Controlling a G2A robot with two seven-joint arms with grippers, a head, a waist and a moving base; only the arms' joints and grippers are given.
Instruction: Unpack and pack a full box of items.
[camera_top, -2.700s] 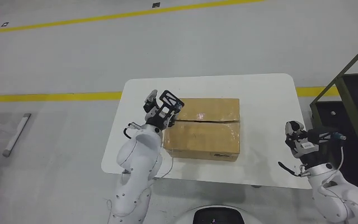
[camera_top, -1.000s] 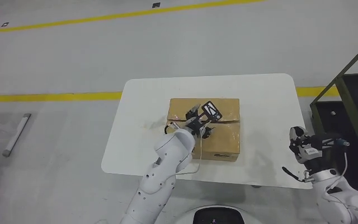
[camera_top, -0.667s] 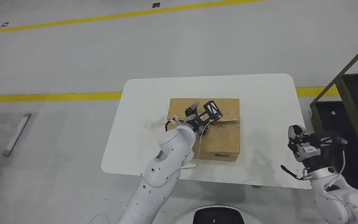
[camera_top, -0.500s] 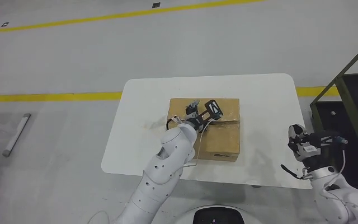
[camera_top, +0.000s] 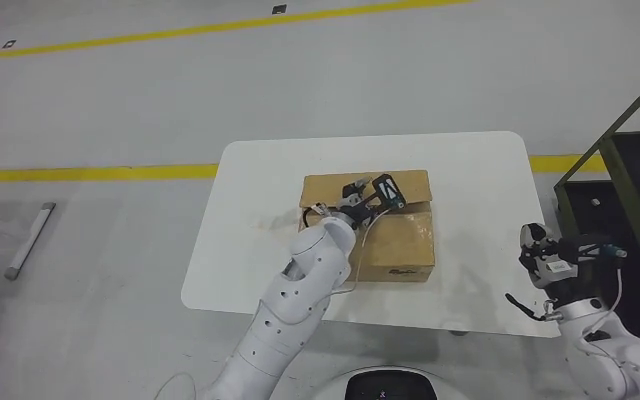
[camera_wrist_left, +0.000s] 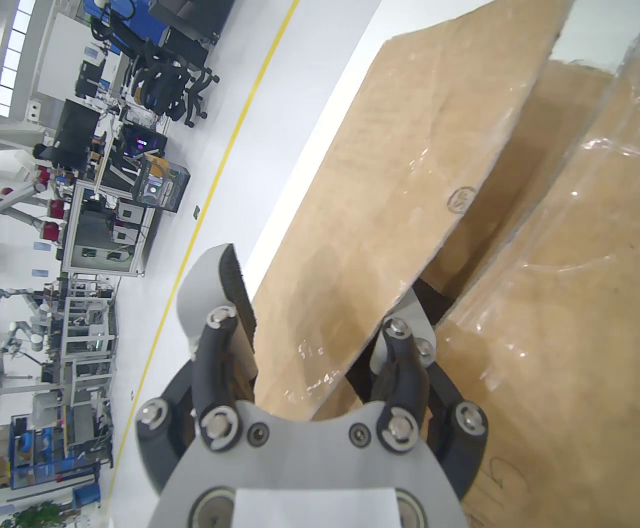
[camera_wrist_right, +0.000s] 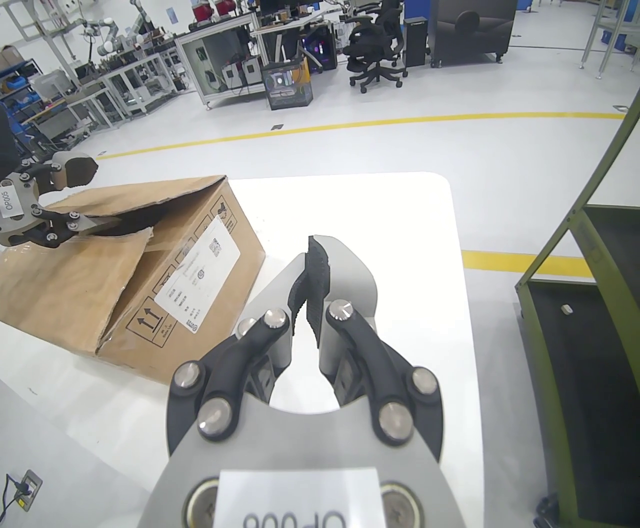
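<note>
Slippage looms: left tool (camera_wrist_left: 315, 295), fingers spread and unclamped, merely straddles the box (camera_top: 395, 250) flap (camera_wrist_left: 400, 175), which may fall shut.

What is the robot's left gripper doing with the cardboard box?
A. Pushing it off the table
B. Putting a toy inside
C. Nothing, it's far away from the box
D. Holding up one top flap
D: the left gripper has one finger under a top flap of the cardboard box and one above it, and that flap is tilted up with a dark gap beneath it.
</note>
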